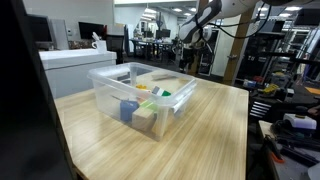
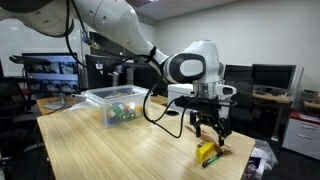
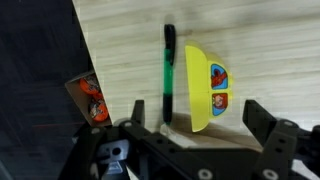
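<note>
Gripper (image 2: 208,130) being held just above yellow toy (image 2: 207,151), jaws being spread apart, nothing being clamped. Yellow toy being shown lying on wooden table (image 2: 110,150). Green marker (image 3: 168,80) being seen just beside yellow toy. Clear bin (image 2: 113,104) being seen well apart from yellow toy.

No legible text anywhere. Yellow piece (image 3: 198,60) just ahead of gripper (image 3: 195,115): red-and-blue sticker (image 3: 217,88), lettering too blurred. Orange label (image 3: 89,98) beside one finger: unreadable.

Green-black marker (image 3: 168,80) lay flat on table (image 3: 125,35), just beside yellow curved toy (image 3: 199,95) with red-blue stickers.
</note>
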Robot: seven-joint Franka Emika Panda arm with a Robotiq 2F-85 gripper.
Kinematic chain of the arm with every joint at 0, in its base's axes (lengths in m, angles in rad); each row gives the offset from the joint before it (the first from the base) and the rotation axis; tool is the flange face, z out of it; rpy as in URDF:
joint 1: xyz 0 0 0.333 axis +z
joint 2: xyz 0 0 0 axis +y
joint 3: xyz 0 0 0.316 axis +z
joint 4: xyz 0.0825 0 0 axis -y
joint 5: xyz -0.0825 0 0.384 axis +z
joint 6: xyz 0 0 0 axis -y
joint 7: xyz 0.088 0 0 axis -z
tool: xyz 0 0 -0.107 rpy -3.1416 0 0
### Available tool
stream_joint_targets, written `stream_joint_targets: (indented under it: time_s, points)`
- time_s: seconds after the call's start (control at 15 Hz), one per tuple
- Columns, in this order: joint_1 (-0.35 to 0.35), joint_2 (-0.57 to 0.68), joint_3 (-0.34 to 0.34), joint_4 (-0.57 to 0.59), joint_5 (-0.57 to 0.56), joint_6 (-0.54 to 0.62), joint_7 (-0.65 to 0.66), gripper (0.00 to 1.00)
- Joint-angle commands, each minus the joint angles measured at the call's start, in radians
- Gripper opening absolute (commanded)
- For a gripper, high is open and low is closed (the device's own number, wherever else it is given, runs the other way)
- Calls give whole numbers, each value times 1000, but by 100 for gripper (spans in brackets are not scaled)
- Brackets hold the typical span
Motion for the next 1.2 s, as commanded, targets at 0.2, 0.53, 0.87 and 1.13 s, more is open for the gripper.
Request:
stream_joint_targets:
  time_s: [0.2, 0.53, 0.87, 1.13]
  points:
    - [-105, 42, 105, 68, 38, -54, -61, 100]
    - [-147, 73, 158, 49, 66, -65, -147, 100]
    - [-165, 108, 170, 58, 61, -70, -171, 75]
    - [-163, 106, 174, 75, 65, -107, -155, 50]
